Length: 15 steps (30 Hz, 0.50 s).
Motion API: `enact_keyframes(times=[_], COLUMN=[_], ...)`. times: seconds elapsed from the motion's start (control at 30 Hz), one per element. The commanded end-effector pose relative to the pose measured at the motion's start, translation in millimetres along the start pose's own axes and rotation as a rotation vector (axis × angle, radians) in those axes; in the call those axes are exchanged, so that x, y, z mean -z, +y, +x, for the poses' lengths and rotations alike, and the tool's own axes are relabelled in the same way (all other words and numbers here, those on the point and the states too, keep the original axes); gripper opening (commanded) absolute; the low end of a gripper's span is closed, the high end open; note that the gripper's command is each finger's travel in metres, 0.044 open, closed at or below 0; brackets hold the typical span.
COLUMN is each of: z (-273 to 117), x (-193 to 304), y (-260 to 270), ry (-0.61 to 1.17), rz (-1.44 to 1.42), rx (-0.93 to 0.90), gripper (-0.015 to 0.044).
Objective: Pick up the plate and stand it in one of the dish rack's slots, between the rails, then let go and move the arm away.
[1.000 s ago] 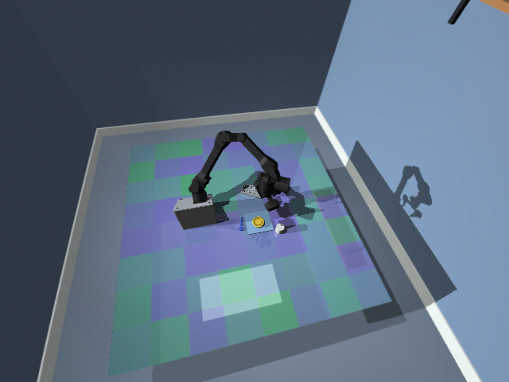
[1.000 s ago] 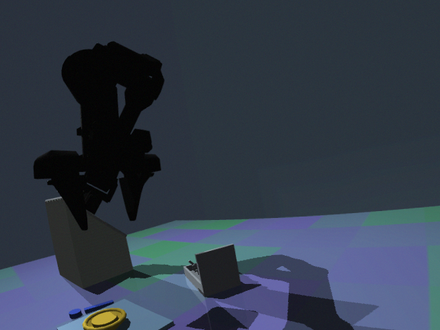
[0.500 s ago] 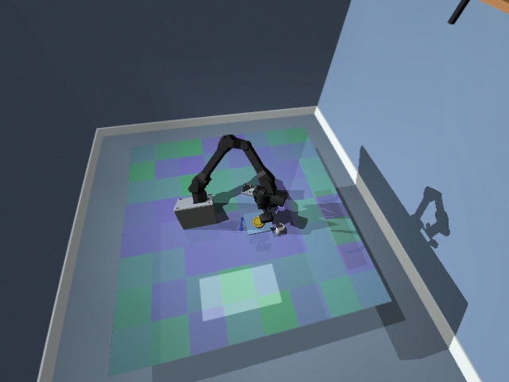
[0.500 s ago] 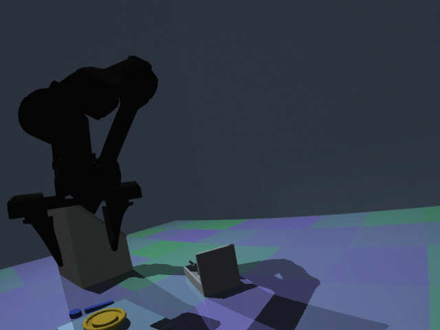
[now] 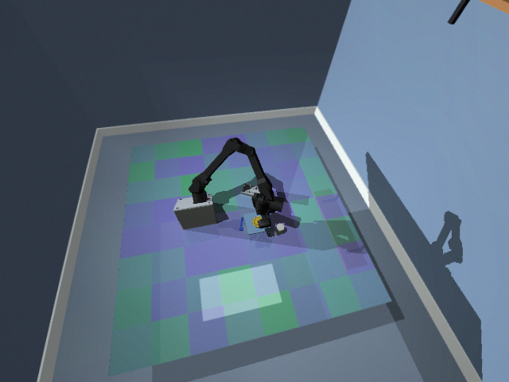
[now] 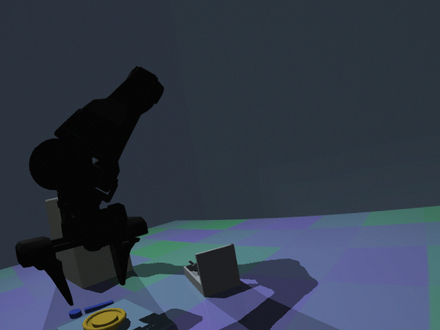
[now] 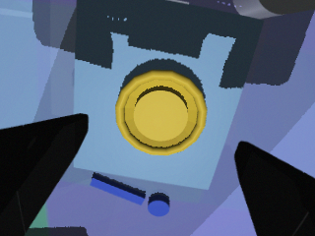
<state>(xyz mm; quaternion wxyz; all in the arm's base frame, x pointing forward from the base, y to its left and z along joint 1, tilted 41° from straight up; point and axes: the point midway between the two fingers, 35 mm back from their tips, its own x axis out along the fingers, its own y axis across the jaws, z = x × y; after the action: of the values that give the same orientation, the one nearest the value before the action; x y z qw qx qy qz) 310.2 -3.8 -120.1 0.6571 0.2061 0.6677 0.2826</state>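
The yellow round plate point(image 5: 256, 222) point(image 6: 104, 318) point(image 7: 160, 115) lies flat on a light blue square board point(image 6: 124, 306) point(image 7: 98, 152). My gripper point(image 6: 97, 294) point(image 7: 162, 136) is open and empty above the plate, pointing down. In the wrist view one finger stands on each side of the plate, clear of its rim. The dish rack point(image 5: 248, 190) point(image 6: 218, 271) stands apart from the board, on the floor. The arm partly covers it in the top view, and its raised end panel hides most of its slots in the exterior view.
A thin blue bar point(image 6: 98, 306) point(image 7: 118, 189) and a small blue disc point(image 6: 75, 313) point(image 7: 158, 206) lie by the board's edge. A white cylinder point(image 5: 280, 227) stands on the board's other side. The arm's box-shaped base point(image 5: 199, 216) stands at the left in the top view.
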Motion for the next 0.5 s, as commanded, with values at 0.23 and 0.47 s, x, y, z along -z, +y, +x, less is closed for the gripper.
enact_keyframes(times=[0.23, 0.47], z=[21, 33], x=[2, 3], y=[1, 1], ry=[0.005, 0.006], rz=[0.009, 0.009], rx=[-0.008, -0.008], gripper=[0.0400, 0.0400])
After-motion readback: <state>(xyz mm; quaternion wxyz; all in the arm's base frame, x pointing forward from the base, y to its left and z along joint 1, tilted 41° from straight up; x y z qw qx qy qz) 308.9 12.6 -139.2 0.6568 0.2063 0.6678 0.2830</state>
